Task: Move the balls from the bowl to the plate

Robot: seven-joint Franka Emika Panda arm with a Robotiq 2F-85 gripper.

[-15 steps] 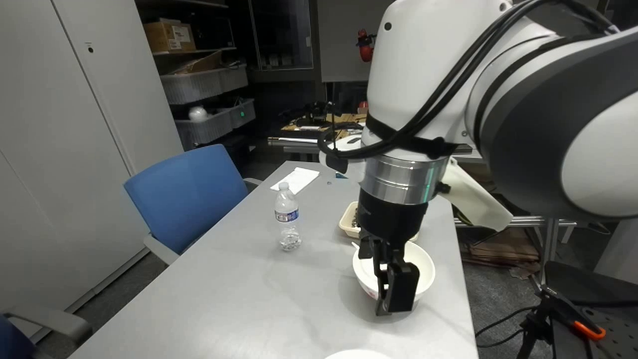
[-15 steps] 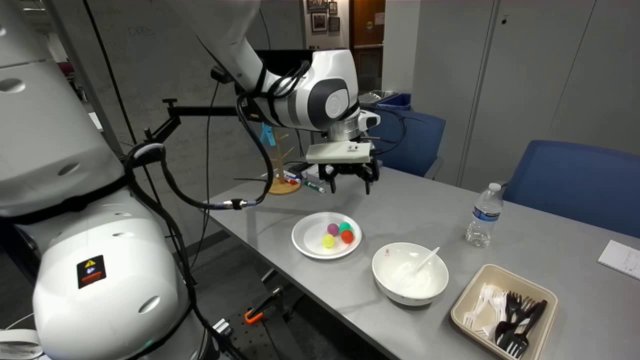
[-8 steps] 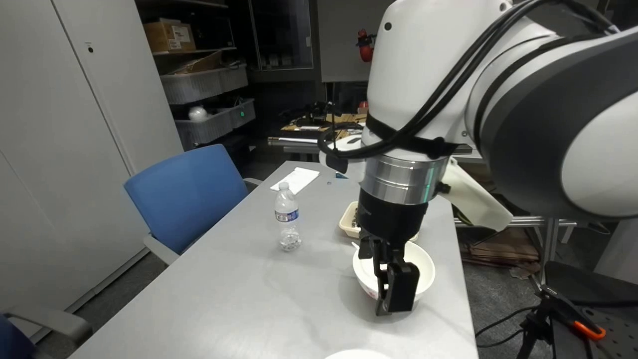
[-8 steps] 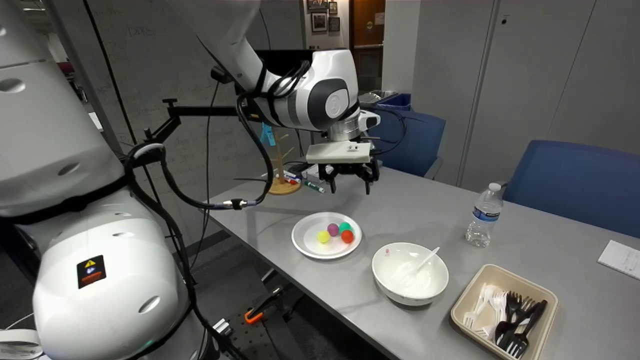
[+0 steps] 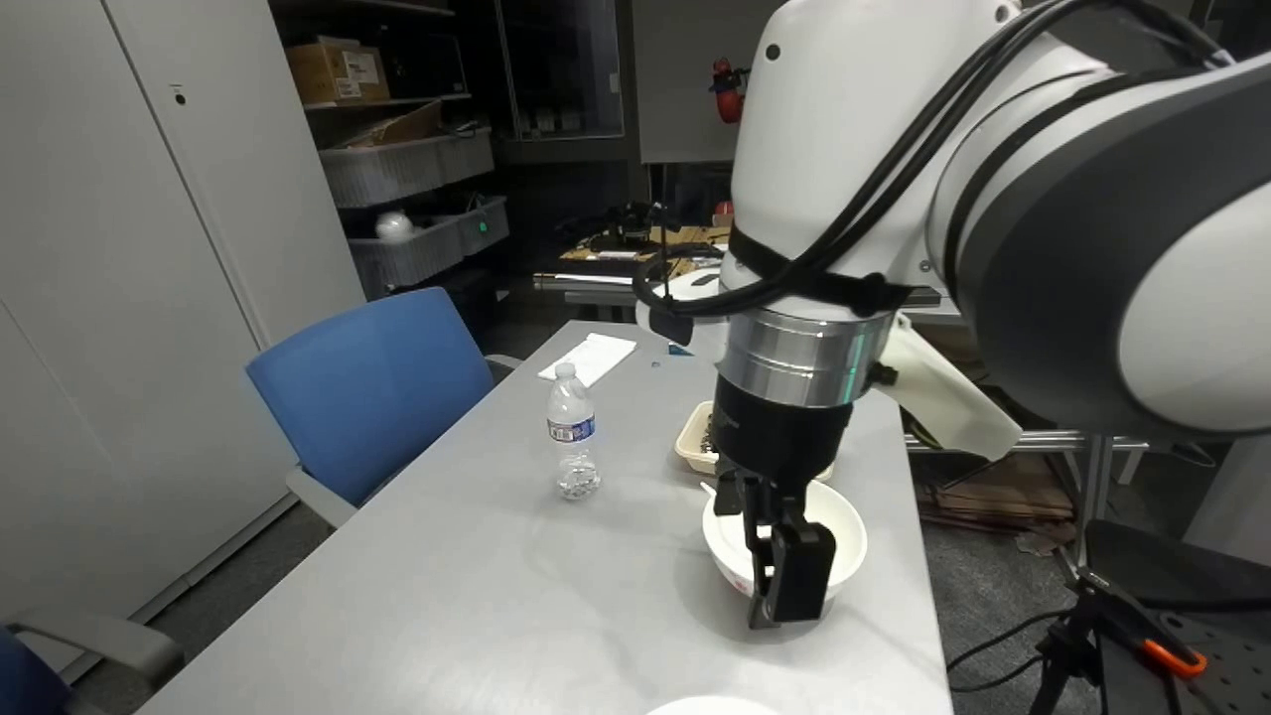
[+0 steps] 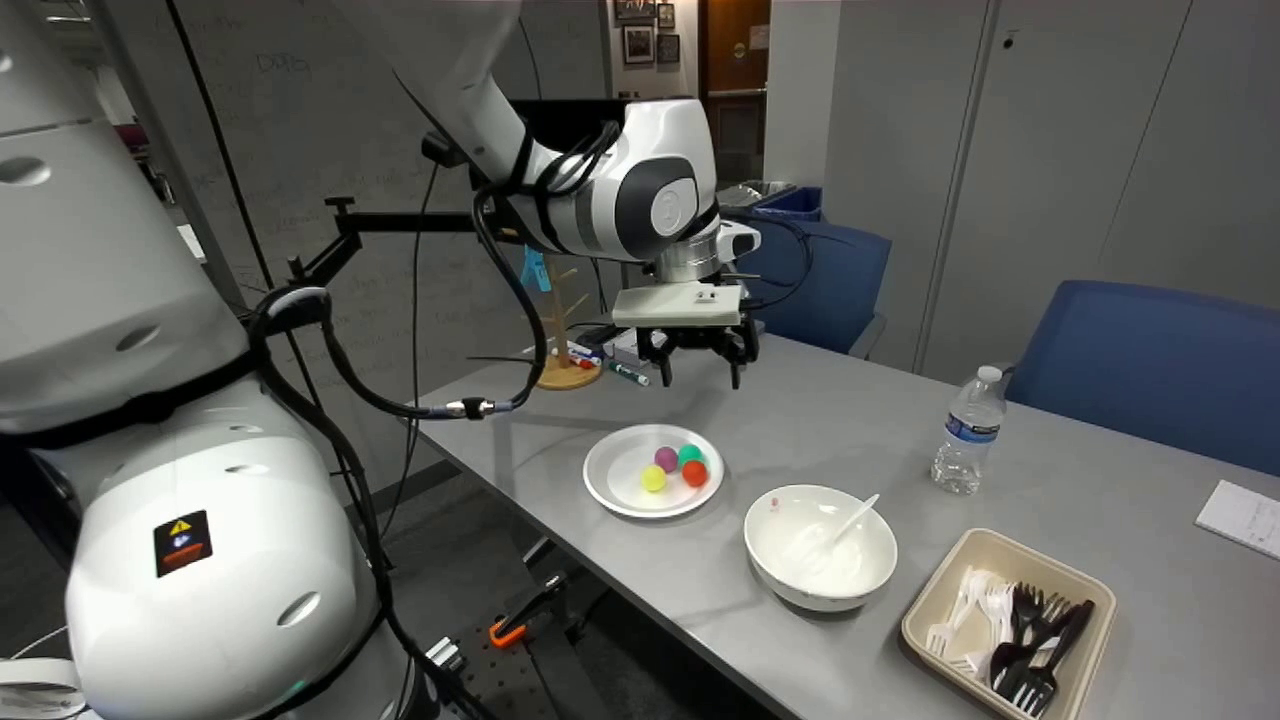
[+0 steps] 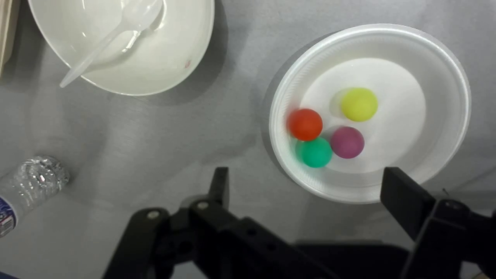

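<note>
A red ball, a green ball, a purple ball and a yellow ball lie on the white plate. The same plate stands left of the white bowl in an exterior view; only its edge shows at the bottom of an exterior view. The bowl holds a white plastic spoon and no ball shows in it. My gripper is open and empty. In an exterior view the gripper hovers above the table, beyond the plate.
A water bottle stands beyond the bowl. A beige tray with plastic cutlery is right of the bowl. A wooden stand and markers are at the table's far end. Paper lies at the right. Blue chairs line the table.
The yellow ball has rolled a little on the plate, first left and then slightly back in an exterior view. The arm, the gripper and the other balls have not visibly moved.
</note>
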